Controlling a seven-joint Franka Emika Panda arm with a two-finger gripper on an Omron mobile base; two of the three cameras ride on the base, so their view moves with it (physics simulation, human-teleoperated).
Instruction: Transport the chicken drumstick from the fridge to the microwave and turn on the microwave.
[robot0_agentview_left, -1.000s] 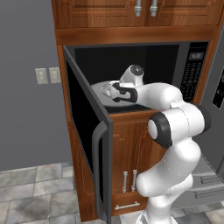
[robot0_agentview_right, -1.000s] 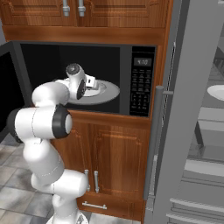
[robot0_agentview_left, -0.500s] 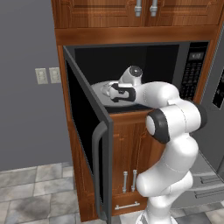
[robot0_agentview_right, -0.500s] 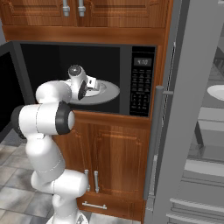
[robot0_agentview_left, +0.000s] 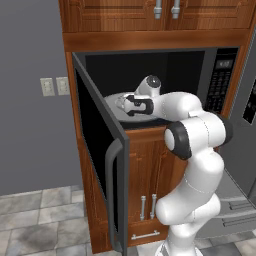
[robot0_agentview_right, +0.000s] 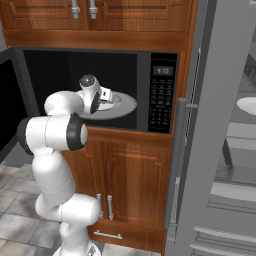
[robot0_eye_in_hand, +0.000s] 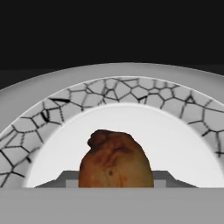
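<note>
The fridge (robot0_agentview_right: 220, 150) takes up the whole right side in the right base view, a tall grey slab with its door swung out and shelves showing at the far right edge. Left of it, set into the wooden cabinets (robot0_agentview_right: 135, 175), is the microwave (robot0_agentview_right: 162, 92) with its door (robot0_agentview_left: 102, 160) hanging wide open to the left (the left base view shows the curved handle on that door really well; the right one barely catches the door at all). The black button panel (robot0_agentview_right: 161, 97) sits on the right side of the cavity.

The white arm reaches into the microwave cavity from the near side, and the gripper (robot0_agentview_left: 121, 104) is over the round turntable (robot0_agentview_right: 125, 105).

The hand view gives what neither base view does: the chicken drumstick (robot0_eye_in_hand: 116, 162) sits right up against the camera, pinched between the fingers, which are closed down tight on it. It's a golden-brown lump with its fat end up in that view, and behind it lies a white plate with a crackle-patterned rim (robot0_eye_in_hand: 127, 92). Can't tell whether the drumstick is actually touching the plate or hanging just above it.
</note>
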